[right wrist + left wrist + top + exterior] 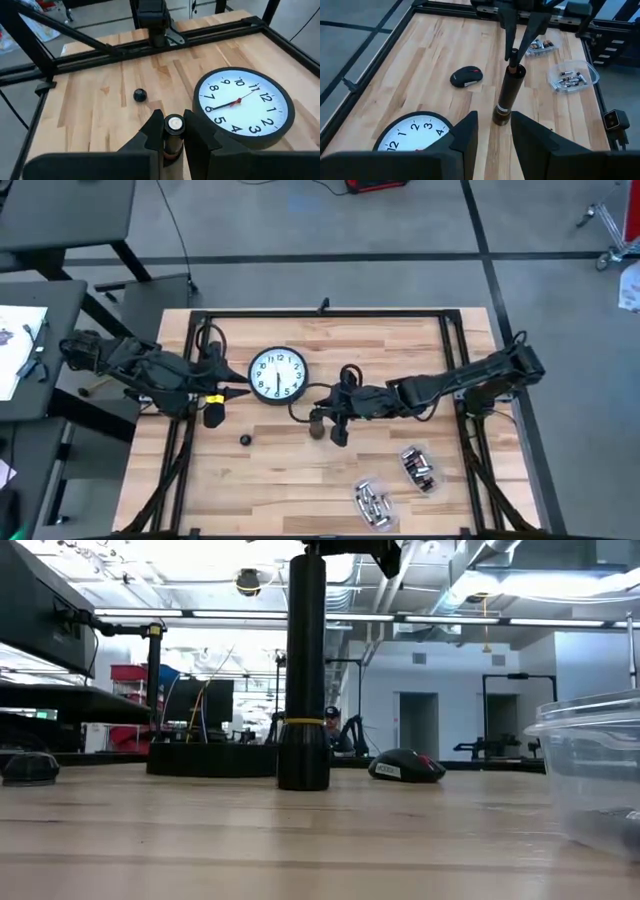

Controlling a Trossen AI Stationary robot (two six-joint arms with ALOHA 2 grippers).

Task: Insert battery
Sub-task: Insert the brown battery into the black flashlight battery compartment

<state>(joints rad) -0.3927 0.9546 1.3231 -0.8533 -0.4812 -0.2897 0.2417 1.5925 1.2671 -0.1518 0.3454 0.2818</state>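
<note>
Two arms share the job. In the high view the right pincer [337, 425] sits over the torch [317, 424]; the left pincer [228, 394] waits well apart, by the clock [278, 375].

Low view: the torch stands upright, likely so a cell drops straight in.

Left wrist view: its own pincer gapes, empty; beyond it lies a mouse [466, 76], label unreadable.

Right wrist view: the right pincer grips the battery [173, 123] over the torch's mouth. Only the clock numerals 1–12 can be read.
</note>
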